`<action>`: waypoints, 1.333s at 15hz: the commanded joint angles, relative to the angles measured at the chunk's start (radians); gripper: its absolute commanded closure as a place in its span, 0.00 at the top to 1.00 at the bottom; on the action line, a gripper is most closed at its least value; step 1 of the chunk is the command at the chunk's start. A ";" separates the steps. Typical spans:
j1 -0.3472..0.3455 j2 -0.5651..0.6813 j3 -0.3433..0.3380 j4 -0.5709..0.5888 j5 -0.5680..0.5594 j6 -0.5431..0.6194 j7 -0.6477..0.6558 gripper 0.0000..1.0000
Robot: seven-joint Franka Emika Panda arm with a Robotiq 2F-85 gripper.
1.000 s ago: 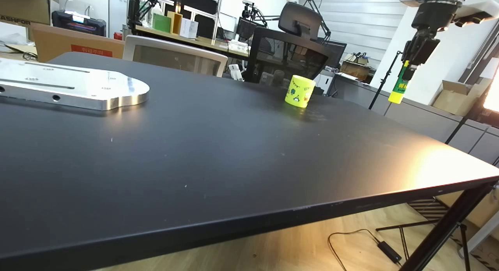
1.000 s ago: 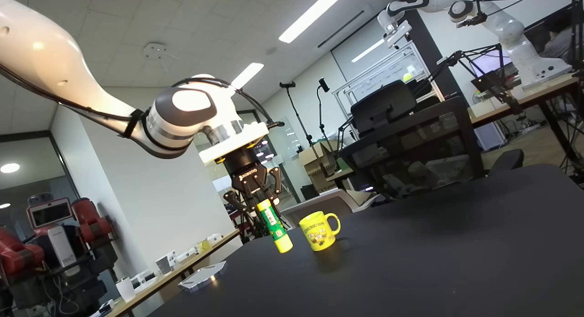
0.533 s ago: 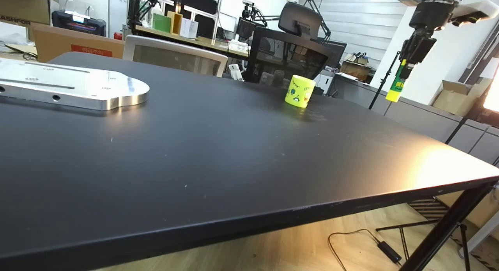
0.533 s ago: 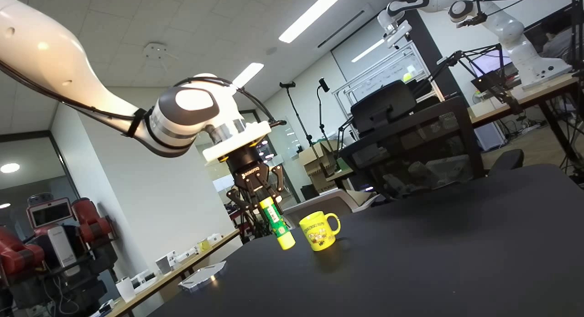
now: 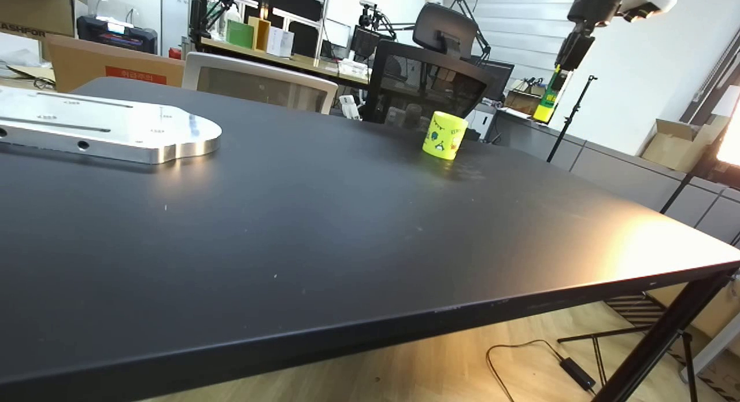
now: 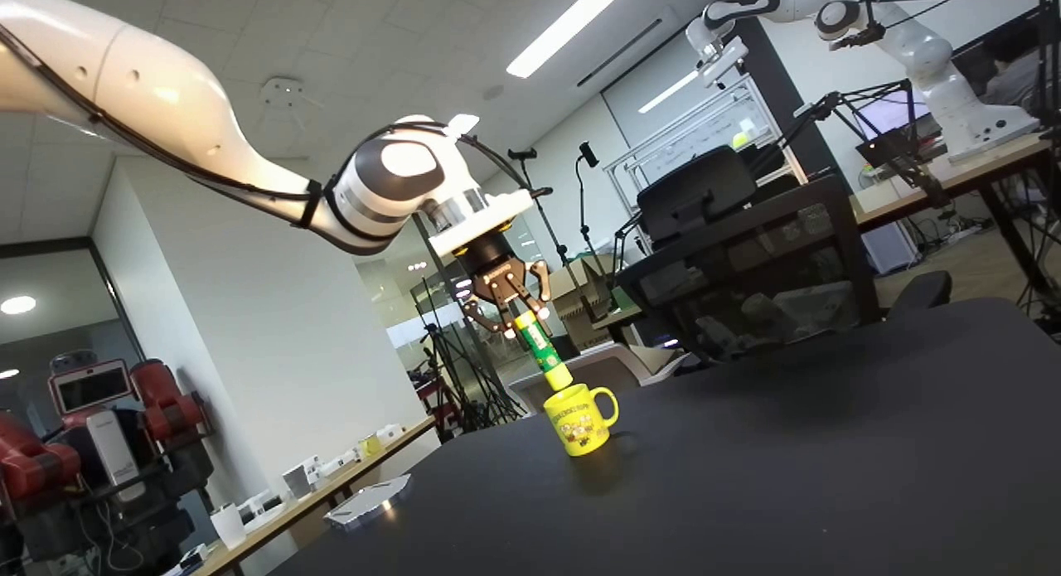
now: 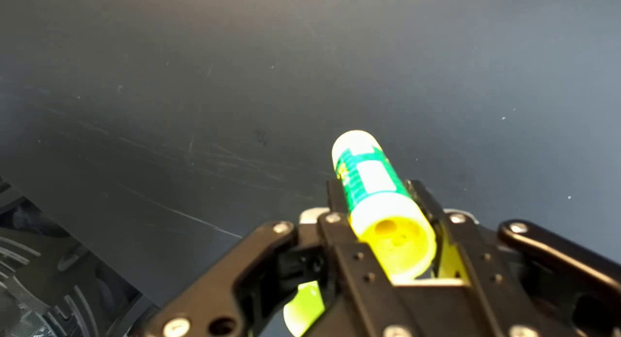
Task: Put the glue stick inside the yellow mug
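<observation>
The glue stick (image 5: 546,104) has a green label and yellow ends; it also shows in an exterior view (image 6: 544,352) and the wrist view (image 7: 373,177). My gripper (image 6: 528,321) is shut on its upper end; both fingers flank it in the wrist view (image 7: 376,194). The stick's lower end points down, free in the air. The yellow mug (image 6: 578,423) stands upright on the table, its handle showing. In an exterior view the stick's lower end appears just above the mug's rim; in an exterior view the mug (image 5: 444,137) is apart, lower and left. Fingers mostly hide the mug (image 7: 304,310) in the wrist view.
A silver metal plate (image 5: 115,127) lies on the black table (image 5: 324,228), away from the mug. A black mesh chair (image 6: 763,278) and a light-framed chair (image 5: 260,84) stand behind the table edge.
My gripper has risen with the glue stick and moved nearer the mug, leftward in one exterior picture and rightward in another. The mug and the metal plate have not moved.
</observation>
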State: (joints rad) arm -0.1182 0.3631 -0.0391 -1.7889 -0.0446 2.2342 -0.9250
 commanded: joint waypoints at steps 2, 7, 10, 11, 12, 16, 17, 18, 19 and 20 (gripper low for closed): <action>-0.004 0.184 0.043 0.307 0.008 -0.118 0.000 0.09; 0.028 0.327 0.086 0.549 -0.011 -0.182 -0.005 0.09; 0.042 0.399 0.108 0.652 -0.008 -0.190 -0.027 0.09; 0.045 0.422 0.114 0.683 -0.007 -0.195 -0.041 0.09; 0.048 0.447 0.118 0.711 -0.008 -0.193 -0.054 0.09; 0.047 0.540 0.135 0.809 -0.004 -0.191 -0.134 0.09; 0.048 0.560 0.133 0.827 -0.004 -0.201 -0.144 0.09; 0.049 0.577 0.131 0.840 -0.005 -0.207 -0.149 0.09; 0.048 0.590 0.131 0.849 -0.002 -0.218 -0.154 0.09; 0.047 0.603 0.130 0.859 -0.001 -0.232 -0.157 0.09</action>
State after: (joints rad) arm -0.0664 0.9004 0.0845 -1.0320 -0.0438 2.0635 -1.0597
